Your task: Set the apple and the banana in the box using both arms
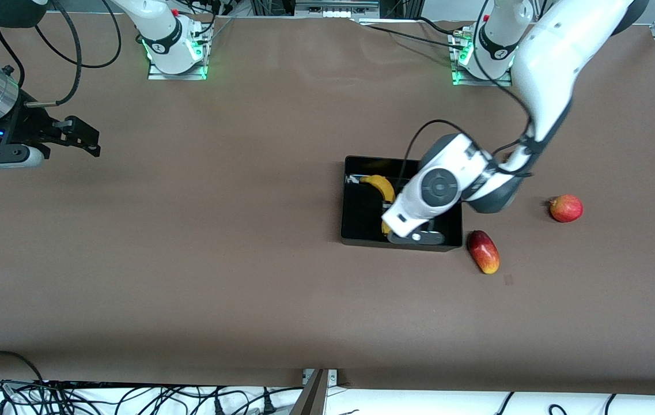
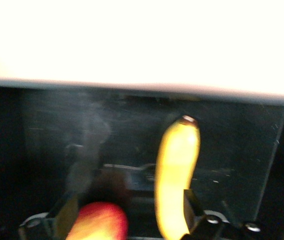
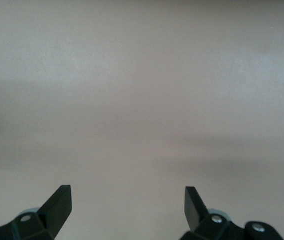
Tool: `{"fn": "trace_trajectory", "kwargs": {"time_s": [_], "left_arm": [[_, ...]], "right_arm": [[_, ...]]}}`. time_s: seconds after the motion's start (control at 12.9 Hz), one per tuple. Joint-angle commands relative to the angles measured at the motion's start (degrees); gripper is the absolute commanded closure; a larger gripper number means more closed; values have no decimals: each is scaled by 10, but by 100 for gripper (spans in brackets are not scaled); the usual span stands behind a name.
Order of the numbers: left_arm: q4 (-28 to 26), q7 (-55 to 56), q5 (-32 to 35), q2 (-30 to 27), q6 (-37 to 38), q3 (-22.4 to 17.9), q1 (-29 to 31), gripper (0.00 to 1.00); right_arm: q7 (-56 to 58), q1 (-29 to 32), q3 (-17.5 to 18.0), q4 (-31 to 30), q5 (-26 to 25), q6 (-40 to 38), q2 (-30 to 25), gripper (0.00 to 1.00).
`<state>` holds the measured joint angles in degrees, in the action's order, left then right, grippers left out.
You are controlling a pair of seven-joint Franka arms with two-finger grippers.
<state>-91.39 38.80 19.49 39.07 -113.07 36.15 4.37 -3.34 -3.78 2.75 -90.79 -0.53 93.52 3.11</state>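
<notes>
Front view: high up across the table (image 1: 218,259), facing both robot bases along the top edge, whole scene in frame. Left wrist view: right down inside the box (image 2: 241,140), very close, banana (image 2: 175,175) and apple (image 2: 99,222) filling the lower part between its own fingertips (image 2: 192,207). Same box (image 1: 356,213) and banana (image 1: 380,185) show up from the front. Right wrist view: looking down past its fingertips (image 3: 61,204) at bare table (image 3: 142,100), sharing only that surface with the front view.
</notes>
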Motion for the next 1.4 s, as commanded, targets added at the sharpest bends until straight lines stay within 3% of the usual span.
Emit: {"fn": "trace_trajectory", "kwargs": {"time_s": [0.0, 0.39, 0.54, 0.78, 1.01, 1.09, 1.32], "left_arm": [[20, -33, 4, -87, 122, 6, 32, 0], [145, -177, -50, -113, 316, -3, 70, 0], [128, -242, -80, -166, 317, -49, 70, 0], [69, -338, -159, -268, 301, -203, 11, 0], [-15, -426, -162, -370, 255, -306, -45, 0], [-41, -428, -166, -398, 245, -326, -53, 0], [-56, -425, -168, -417, 236, -332, -53, 0]], "right_arm": [[-1, 7, 5, 7, 4, -2, 1, 0], [-1, 7, 5, 7, 4, -2, 1, 0], [-1, 7, 5, 7, 4, -2, 1, 0], [-1, 7, 5, 7, 4, -2, 1, 0], [-1, 7, 5, 7, 4, -1, 1, 0], [-1, 7, 5, 7, 4, -1, 1, 0], [-1, 7, 5, 7, 4, -1, 1, 0]]}}
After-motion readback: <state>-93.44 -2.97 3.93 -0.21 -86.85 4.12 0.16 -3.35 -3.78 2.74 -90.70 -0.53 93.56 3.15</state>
